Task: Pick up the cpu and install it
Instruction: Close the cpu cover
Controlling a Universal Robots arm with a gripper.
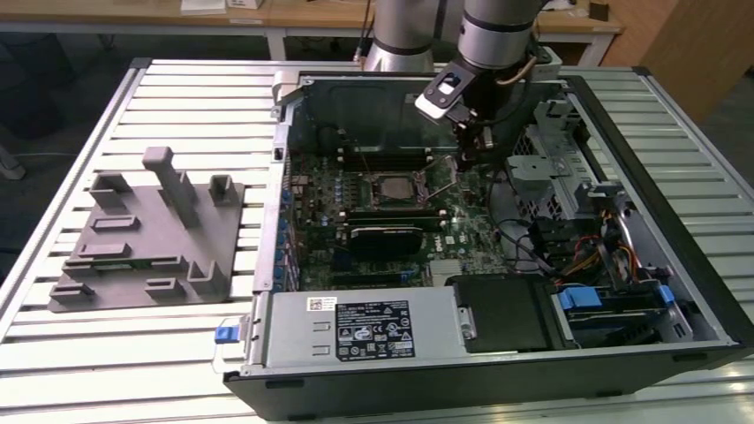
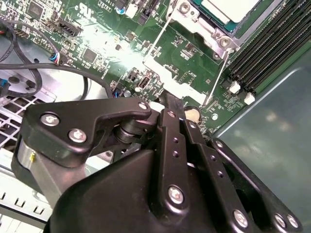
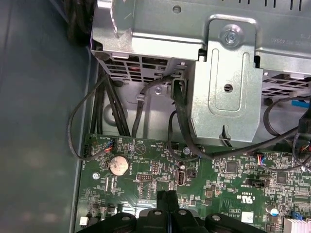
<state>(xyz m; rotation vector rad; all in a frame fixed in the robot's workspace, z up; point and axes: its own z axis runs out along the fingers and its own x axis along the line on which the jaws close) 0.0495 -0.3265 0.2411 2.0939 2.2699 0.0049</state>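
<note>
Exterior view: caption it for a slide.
The gripper hangs inside the open computer case, just beside the processor socket; grey tray lies at the exterior view's left.

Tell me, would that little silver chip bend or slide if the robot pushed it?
Probably stiff, not bendy: the cpu has a flat metal top plate. Likely slippery to pinch, since that plate looks smooth and shiny. It probably wouldn't slide when pushed, because it sits inside the socket frame.

The slatted, seemingly metal table (image 1: 177, 97) bears a grey tray (image 1: 165, 240) and open computer (image 1: 471, 385).
</note>
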